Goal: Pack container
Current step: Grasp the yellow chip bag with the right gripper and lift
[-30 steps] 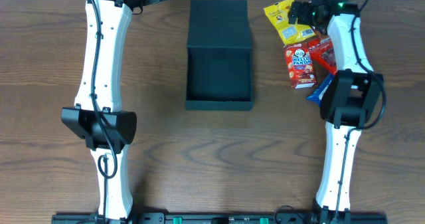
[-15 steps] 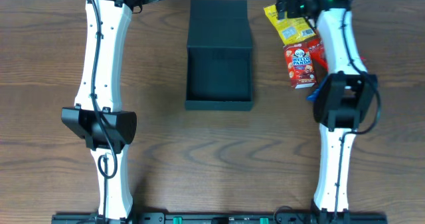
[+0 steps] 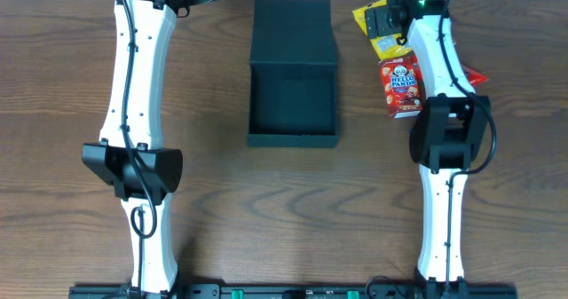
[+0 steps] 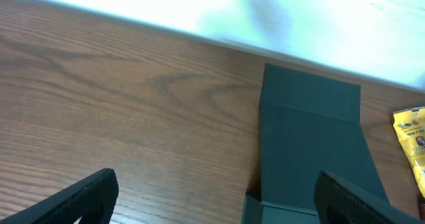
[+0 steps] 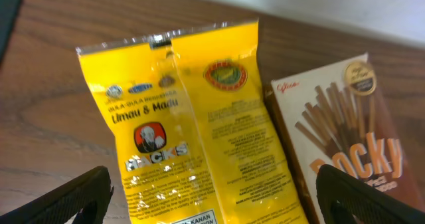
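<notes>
1. Overhead: the container (image 3: pixel 293 99) sits on the wooden table (image 3: pixel 222 201), far and about centre, between the 2 arms. It's open, its flap lid (image 3: pixel 293 28) laid flat towards the far side, and nothing shows inside it. The left arm (image 3: pixel 133 86) runs up the left side to the far edge, well apart from the box. The right gripper (image 3: pixel 388 19) hangs over a yellow packet (image 3: pixel 383 43) just right of the lid. You can't tell its jaws from up here. A Hello Panda box (image 3: pixel 402 86) lies just nearer than the yellow one, and a red packet (image 3: pixel 473 75) pokes out from behind the right arm (image 3: pixel 439 139).

2. Left wrist: the left gripper (image 4: pixel 219 201) has its fingers (image 4: pixel 86 197) spread wide, 1 in each near corner of the view, and nothing is between them but bare table and the box's far-left corner. The container is off to the right, lid end towards the far wall. The yellow packet peeks in at the right edge.

3. Right wrist: the right gripper's jaws are spread just as wide, gripping nothing. It's above the yellow packet, which reads "Limau & Madu". A Pocky box (image 5: pixel 345 157) lies just right of the packet, touching or slightly under its edge. A dark corner, far left, is too cropped to name.
</notes>
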Tool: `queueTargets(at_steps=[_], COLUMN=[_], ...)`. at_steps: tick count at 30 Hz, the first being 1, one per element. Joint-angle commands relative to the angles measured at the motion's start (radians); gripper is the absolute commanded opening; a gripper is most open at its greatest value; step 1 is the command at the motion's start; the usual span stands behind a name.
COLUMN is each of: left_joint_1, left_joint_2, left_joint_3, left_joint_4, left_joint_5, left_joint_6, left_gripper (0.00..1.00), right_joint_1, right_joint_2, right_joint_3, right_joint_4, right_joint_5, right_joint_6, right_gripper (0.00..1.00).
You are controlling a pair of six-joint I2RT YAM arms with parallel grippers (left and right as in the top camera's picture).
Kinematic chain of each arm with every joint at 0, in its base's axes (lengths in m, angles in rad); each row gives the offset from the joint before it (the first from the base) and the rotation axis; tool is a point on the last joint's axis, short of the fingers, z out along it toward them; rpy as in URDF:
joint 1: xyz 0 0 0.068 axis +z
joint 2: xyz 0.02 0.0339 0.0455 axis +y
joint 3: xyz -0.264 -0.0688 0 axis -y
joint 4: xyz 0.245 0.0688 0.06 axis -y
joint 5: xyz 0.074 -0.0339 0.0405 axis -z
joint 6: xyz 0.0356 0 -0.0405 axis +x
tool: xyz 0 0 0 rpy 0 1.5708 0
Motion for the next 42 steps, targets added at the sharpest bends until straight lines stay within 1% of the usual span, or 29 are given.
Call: queueTargets(at_steps=[1,4,9,10,12,15,16,17,19,20,21,23,27,28,32,34,37,40,42], left_joint_1=[0.002,0.002,0.002,0.002,0.002,0.002,0.002,0.002,0.002,0.002,0.002,0.002,0.002,0.002,0.002,0.002,0.002,0.003,0.003], left_joint_2=[0.007,0.007,0.007,0.007,0.007,0.007,0.007,0.007,0.007,0.007,0.007,0.007,0.007,0.007,0.007,0.007,0.007,0.007,0.007], left_joint_3=[-0.003,-0.003,-0.003,-0.003,-0.003,-0.003,-0.003,-0.003,-0.003,-0.003,-0.003,-0.003,-0.003,-0.003,-0.003,-0.003,-0.003,-0.003,-0.003], left_joint_4=[0.0,0.0,0.0,0.0,0.0,0.0,0.0,0.001,0.0,0.0,0.001,0.001,0.0,0.0,0.0,0.0,0.0,-0.003,-0.007], left_joint_5=[-0.01,-0.01,-0.01,-0.01,-0.01,-0.01,-0.01,-0.01,-0.01,-0.01,-0.01,-0.01,-0.01,-0.01,-0.01,-0.01,-0.014,-0.061,-0.106], left_joint_6=[0.019,0.019,0.019,0.019,0.019,0.019,0.019,0.019,0.019,0.019,0.019,0.019,0.019,0.019,0.019,0.019,0.018,0.018,0.018], left_gripper=[0.95,0.95,0.95,0.95,0.95,0.95,0.95,0.95,0.95,0.95,0.95,0.95,0.95,0.95,0.95,0.95,0.95,0.95,0.95], right_joint_1=[-0.003,-0.006,-0.008,-0.008,-0.008,-0.008,-0.008,-0.01,-0.014,-0.015,-0.015,-0.015,-0.013,-0.011,-0.003,-0.003,-0.004,-0.002,0.004], right_joint_2=[0.042,0.042,0.063,0.073,0.085,0.085,0.085,0.087,0.089,0.089,0.089,0.089,0.086,0.082,0.042,0.023,-0.014,-0.088,-0.143], right_joint_3=[-0.005,-0.005,-0.005,-0.005,-0.005,-0.005,-0.005,-0.005,-0.005,-0.005,-0.005,-0.005,-0.004,-0.004,-0.004,-0.004,-0.003,-0.003,-0.003], right_joint_4=[-0.017,-0.024,-0.028,-0.033,-0.035,-0.028,-0.026,-0.023,-0.023,-0.024,-0.026,-0.027,-0.034,-0.036,-0.027,-0.016,-0.008,-0.004,-0.007], right_joint_5=[0.019,0.011,-0.018,-0.026,-0.026,-0.026,-0.026,-0.026,-0.026,-0.026,-0.025,-0.022,-0.023,-0.023,-0.022,-0.022,-0.022,-0.023,-0.022], right_joint_6=[-0.013,-0.01,-0.005,0.001,0.013,0.013,0.013,0.013,0.013,0.013,0.013,0.013,0.013,0.013,0.013,0.013,0.013,0.013,0.017], right_gripper=[0.98,0.97,0.91,0.9,0.93,0.9,0.88,0.8,0.63,0.5,0.47,0.45,0.38,0.34,0.15,0.08,0.05,0.01,0.01])
